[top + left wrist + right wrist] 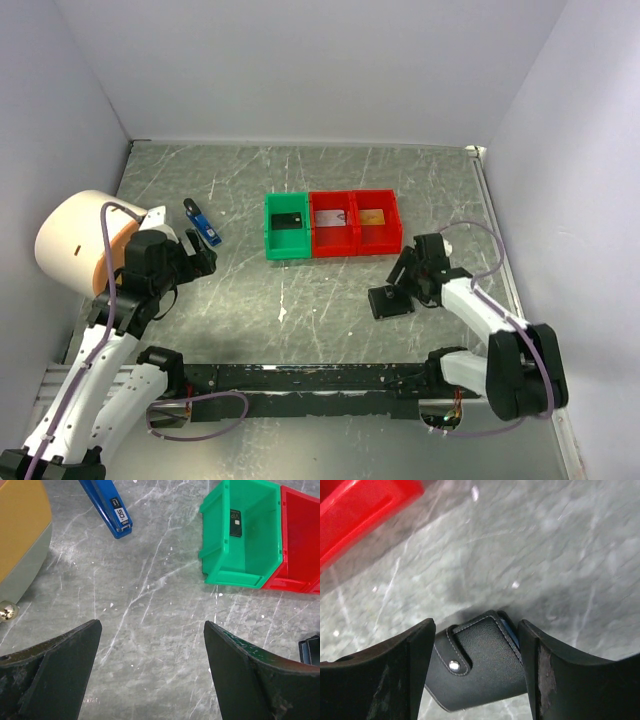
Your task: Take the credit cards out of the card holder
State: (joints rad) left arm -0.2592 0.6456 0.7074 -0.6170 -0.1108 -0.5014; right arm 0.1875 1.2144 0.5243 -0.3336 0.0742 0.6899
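- Three credit cards, well ahead of both pincers: black card (pixel 287 220) in the green bin (pixel 270 240), silvery card (pixel 330 218) and orange-gold card (pixel 372 217) in the two red bins (pixel 335 251). Judged thin, stiff, light and slick; best pinched by an edge.
- One card holder (pixel 480 670): black, stitched, with a snap stud and a pale blue sleeve edge showing. It sits between the right pincer's jaws. Judged light, soft and pliable, apt to slide on the tabletop (pixel 150 570); best taken across its flat faces near the fold. Whether a card remains inside cannot be told.
- Right pincer (pixel 476 625): jaws wide, one on each side of the card holder, close against its edges. Whether they press it cannot be told.
- Left pincer (pixel 150 630): jaws wide apart, holding and touching nothing, over bare tabletop.
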